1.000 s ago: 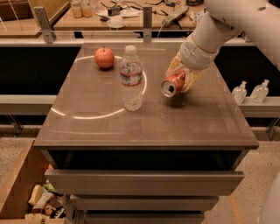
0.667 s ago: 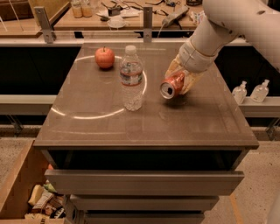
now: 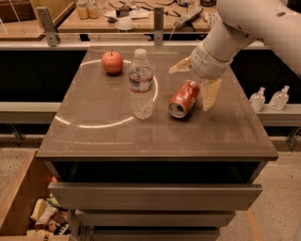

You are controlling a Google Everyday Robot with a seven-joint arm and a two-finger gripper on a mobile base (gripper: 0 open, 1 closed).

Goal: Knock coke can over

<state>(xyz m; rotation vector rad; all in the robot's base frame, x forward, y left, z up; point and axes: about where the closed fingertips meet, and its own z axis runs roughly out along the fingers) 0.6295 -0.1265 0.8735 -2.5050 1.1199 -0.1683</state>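
Observation:
The coke can (image 3: 183, 99) lies on its side on the brown table (image 3: 117, 136), right of centre, its silver end facing the front. My gripper (image 3: 195, 82) hovers just above and behind the can, open, with one tan finger (image 3: 209, 94) to the can's right and the other (image 3: 179, 66) behind it. Neither finger grips the can. A clear water bottle (image 3: 141, 84) stands upright to the can's left. A red apple (image 3: 112, 61) sits at the back left.
The white arm (image 3: 244, 28) comes in from the upper right. Two small spray bottles (image 3: 270, 99) stand on a ledge to the right. A cluttered bench (image 3: 131, 12) runs behind the table. An open drawer (image 3: 155, 193) is below the front edge.
The fingers have opened and pulled back off the can. The can now lies free on its side on the table. Bottle and apple have not moved.

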